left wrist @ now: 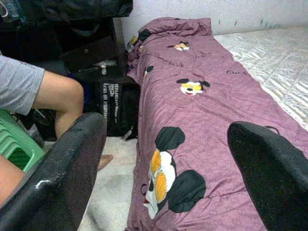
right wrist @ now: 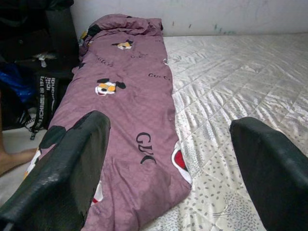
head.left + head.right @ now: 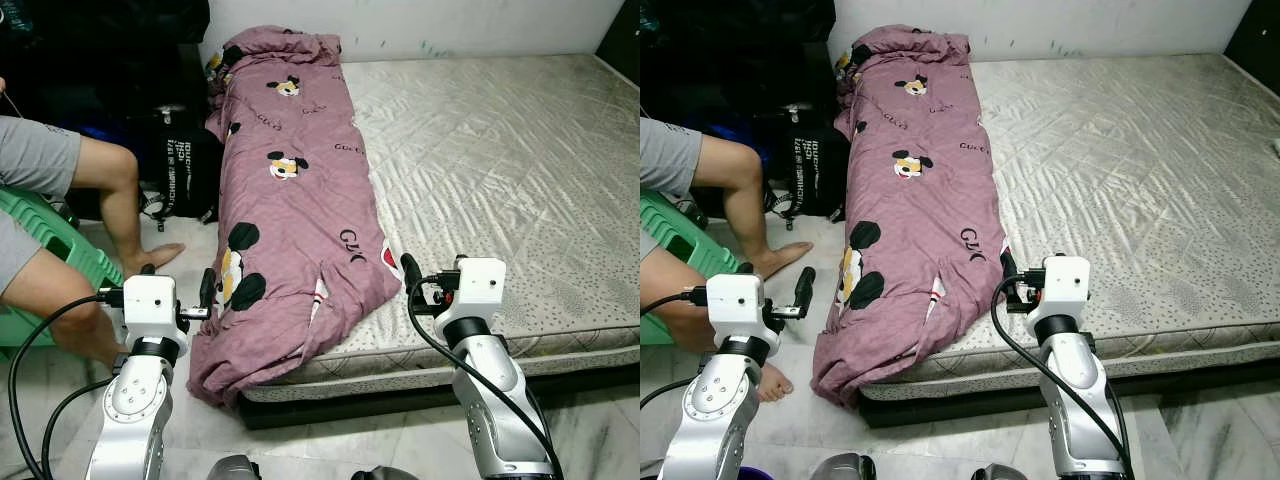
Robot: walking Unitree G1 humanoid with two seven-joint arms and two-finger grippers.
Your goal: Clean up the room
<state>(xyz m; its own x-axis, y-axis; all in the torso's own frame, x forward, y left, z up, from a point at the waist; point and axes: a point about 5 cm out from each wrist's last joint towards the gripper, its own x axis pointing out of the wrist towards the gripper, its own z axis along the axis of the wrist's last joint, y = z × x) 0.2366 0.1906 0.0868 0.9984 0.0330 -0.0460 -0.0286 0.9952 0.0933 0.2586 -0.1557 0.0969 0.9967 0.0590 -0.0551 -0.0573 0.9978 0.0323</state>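
A purple blanket [image 3: 290, 190] printed with cartoon mice lies in a long bundle along the left edge of the bare mattress [image 3: 500, 170]. Its near end hangs over the mattress corner towards the floor. My left gripper [image 3: 178, 285] is open, level with that hanging end and just left of it, over the floor. The left wrist view looks along its fingers [image 1: 72, 163] at the blanket [image 1: 202, 110]. My right gripper [image 3: 435, 268] is open above the mattress's near edge, just right of the blanket's lower corner. The blanket [image 2: 130, 110] lies ahead of its fingers [image 2: 72, 163].
A person [image 3: 60, 200] sits at the left on a green plastic stool [image 3: 50, 240], one bare foot [image 3: 150, 257] on the tiled floor near my left gripper. A black backpack [image 3: 185, 175] leans beside the bed. Dark furniture [image 3: 100, 50] stands at the back left.
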